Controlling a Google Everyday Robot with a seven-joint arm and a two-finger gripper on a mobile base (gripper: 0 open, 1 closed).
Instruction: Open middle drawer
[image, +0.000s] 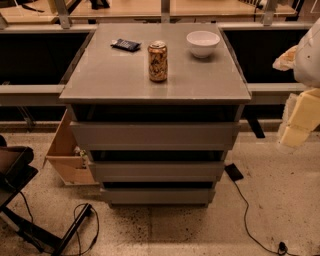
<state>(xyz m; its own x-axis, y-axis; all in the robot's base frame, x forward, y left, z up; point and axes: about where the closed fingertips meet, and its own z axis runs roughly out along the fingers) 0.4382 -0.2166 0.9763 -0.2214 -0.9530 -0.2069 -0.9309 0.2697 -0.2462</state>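
The gripper (299, 122) hangs at the right edge, beside the cabinet (75, 92) and well apart from its drawers; it's wide open. The mid drawer (156, 171) is 2nd of 3 stacked grey fronts, w/ a dark gap above it. On top: can (157, 61), bowl (202, 43), dark packet (125, 45).

Speckled floor (280, 200) (cable (245, 202) trailing), wooden box (67, 150) left.

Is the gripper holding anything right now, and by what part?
Nothing, as far as shows: the gripper hangs at the right edge of the view, apart from the middle drawer.
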